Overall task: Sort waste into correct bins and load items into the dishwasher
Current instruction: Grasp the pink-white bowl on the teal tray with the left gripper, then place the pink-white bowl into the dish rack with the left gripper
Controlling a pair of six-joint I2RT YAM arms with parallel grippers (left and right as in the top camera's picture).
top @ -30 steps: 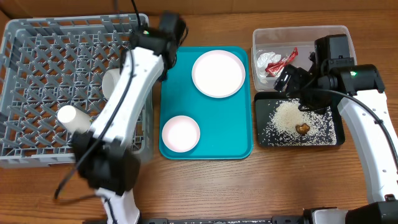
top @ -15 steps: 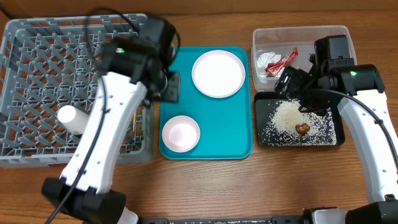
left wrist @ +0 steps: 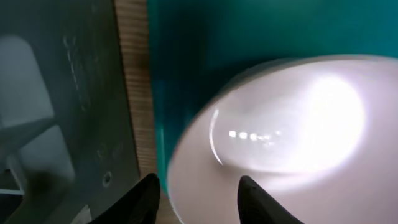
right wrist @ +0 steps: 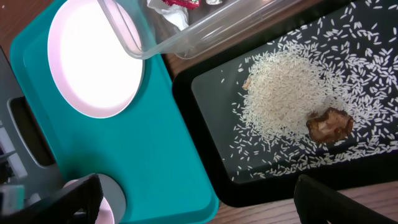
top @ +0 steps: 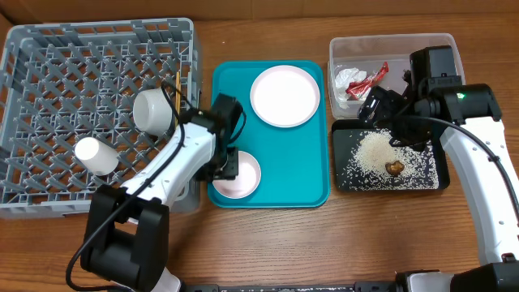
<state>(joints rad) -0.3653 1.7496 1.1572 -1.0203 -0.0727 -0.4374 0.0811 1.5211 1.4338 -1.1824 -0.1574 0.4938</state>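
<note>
Small pink dish (top: 242,174) lay at the front-left corner of the teal tray (top: 292,162). The left gripper (left wrist: 198,199) stood low over the dish's left rim, fingers (left wrist: 146,198) parted, the rim between them but not clamped; it held nothing. The pale pink plate (top: 284,96) lay at the tray's back. Right of the tray, the right gripper (right wrist: 202,202) hung wide open and empty above the black tray (right wrist: 208,106) of rice grains (right wrist: 280,93).

A robot lab bench staged as a kitchen: left arm (top: 174,166) and right arm (top: 478,162) over a wooden tabletop (top: 324,243) with a grey dish rack (top: 20,122), teal tray (top: 292,154), clear tub (top: 357,53) and black tray (top: 345,182).
</note>
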